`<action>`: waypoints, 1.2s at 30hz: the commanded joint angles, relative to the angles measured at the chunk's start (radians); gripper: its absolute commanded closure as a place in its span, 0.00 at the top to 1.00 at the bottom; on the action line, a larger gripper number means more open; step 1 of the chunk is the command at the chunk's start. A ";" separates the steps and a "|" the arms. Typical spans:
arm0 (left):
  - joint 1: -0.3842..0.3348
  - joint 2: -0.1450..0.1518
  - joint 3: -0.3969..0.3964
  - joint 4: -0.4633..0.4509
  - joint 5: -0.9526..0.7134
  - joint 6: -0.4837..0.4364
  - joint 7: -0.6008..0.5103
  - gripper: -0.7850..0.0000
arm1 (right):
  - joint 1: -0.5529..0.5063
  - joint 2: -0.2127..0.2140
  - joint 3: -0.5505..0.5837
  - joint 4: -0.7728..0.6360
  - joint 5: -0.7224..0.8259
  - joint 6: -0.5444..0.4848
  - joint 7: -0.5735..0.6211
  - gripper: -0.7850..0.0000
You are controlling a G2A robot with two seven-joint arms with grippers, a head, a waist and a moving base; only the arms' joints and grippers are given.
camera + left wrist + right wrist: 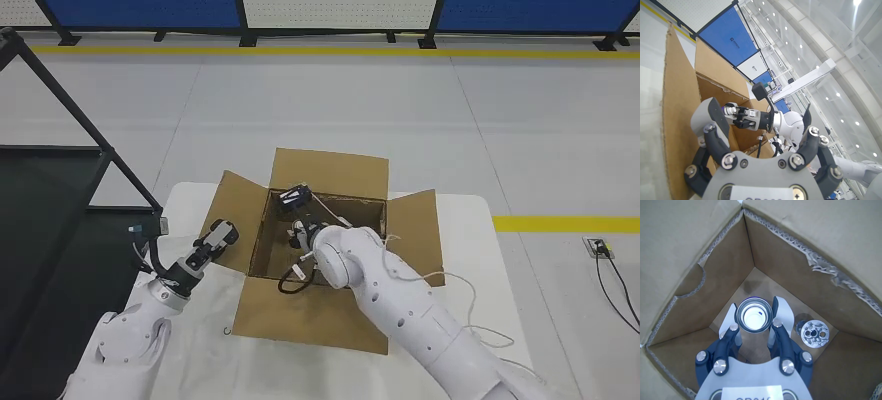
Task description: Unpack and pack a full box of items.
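An open cardboard box (310,310) stands on the white table with its flaps spread. Inside it, my right gripper (754,310) is shut on an upright spray can (754,318) with a metal rim and a white cap, near a far corner of the box. From the left wrist view the can's white top (730,110) shows at the right gripper's (734,113) tip. A silvery metal disc part (813,333) with holes lies on the box floor beside the can. My left gripper (218,238) is open with nothing in it, just outside the box's left flap (679,106).
The white-covered table (470,260) has bare room to the right of the box and in front of it. A black frame and dark surface (50,220) stand to the left of the table. The box walls (783,262) close in around the right gripper.
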 commanded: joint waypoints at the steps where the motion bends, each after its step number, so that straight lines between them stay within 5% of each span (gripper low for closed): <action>1: -0.003 0.000 0.004 0.002 -0.001 0.001 -0.002 1.00 | -0.045 0.023 0.042 -0.094 -0.041 0.006 0.020 0.00; 11: -0.024 -0.001 0.024 0.017 -0.001 0.007 -0.010 1.00 | -0.334 0.109 0.266 -0.573 -0.182 0.018 0.045 0.00; 25: -0.048 -0.003 0.056 0.032 0.006 0.017 -0.023 1.00 | -0.643 0.149 0.558 -0.981 -0.224 0.161 -0.061 0.00; 36: -0.072 -0.003 0.074 0.042 0.009 0.032 -0.035 1.00 | -0.818 0.156 0.776 -1.075 -0.148 0.290 -0.194 0.00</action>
